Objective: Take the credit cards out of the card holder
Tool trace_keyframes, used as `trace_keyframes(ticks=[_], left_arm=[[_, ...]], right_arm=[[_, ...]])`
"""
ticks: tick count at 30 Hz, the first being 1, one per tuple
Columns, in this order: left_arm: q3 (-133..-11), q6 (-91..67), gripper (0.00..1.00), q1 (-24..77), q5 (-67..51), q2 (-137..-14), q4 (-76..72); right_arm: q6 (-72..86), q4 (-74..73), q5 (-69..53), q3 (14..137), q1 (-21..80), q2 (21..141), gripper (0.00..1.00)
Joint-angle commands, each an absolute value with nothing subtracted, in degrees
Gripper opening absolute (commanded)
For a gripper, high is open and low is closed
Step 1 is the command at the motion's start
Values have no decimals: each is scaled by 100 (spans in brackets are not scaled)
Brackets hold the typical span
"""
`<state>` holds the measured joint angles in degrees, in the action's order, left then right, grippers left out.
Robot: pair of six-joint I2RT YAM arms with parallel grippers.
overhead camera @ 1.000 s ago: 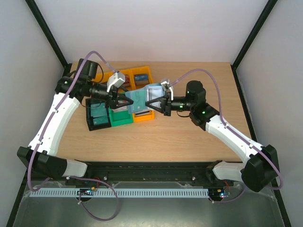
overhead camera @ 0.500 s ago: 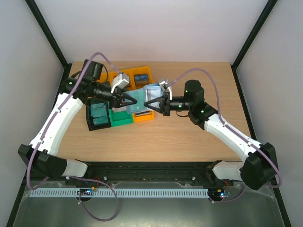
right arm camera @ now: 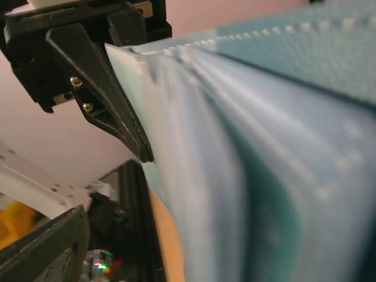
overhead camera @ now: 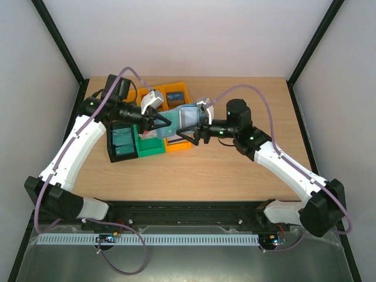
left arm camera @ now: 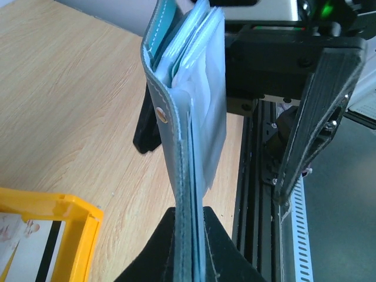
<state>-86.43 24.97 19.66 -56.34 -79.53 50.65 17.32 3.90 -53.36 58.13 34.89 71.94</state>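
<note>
Over the far-left part of the tabletop, above the cluster of bins and clear of the wood, the card holder hangs in the air between the two arms. The left gripper is closed on one edge of it. In the left wrist view its fingers pinch the teal cover and the pale sleeves together, with the holder standing on edge and the snap stud facing the table. The right gripper is spread wide at the opposite end, one finger on each side of the holder and neither seeming to press on it, so it grips nothing. No edge of the credit cards can be made out among the sleeves; the right wrist view is filled with blurred teal and pale blue. The holder looks light and limp — the sleeves fan apart away from the pinch — so it will likely bend or swing if pulled sideways. The sleeves appear thin and slick, a poor place for a grip. A card should be stiff, flat and smooth. It is best taken by whatever edge stands proud of a sleeve mouth, pinched on its two faces and drawn straight along the sleeve — while the left grip on the cover takes the pull.
</note>
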Motion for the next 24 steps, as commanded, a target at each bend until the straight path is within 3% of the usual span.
trace_keyframes(ticks=[1,4,8,16,18,19,21,24], left_arm=[[-8582,2393,2,1942,-5658,-7870,4941],[-8596,2467,2,1981,-5740,-7882,5005],[-8590,2530,2,2004,-5854,-7883,5065],[-8726,3029,2,2004,-6259,-7853,5515],[-8757,3032,2,1993,-6250,-7843,5521],[-8781,3025,6,1966,-6238,-7828,5516],[-8833,3058,28,1821,-6270,-7798,5570],[-8833,3334,43,1444,-6349,-7676,5754]], right_arm=[[1489,269,-4896,5920,3516,6919,91],[2042,949,-5185,5848,3536,7155,89],[2285,1295,-5564,6012,3681,7607,79],[2400,1779,-5915,5904,3700,7620,4],[2390,1803,-6046,5885,3692,7601,2],[2405,1838,-6116,5861,3677,7574,2],[2429,1929,-6192,5781,3606,7479,2],[2506,2049,-6328,5639,3437,7333,2]])
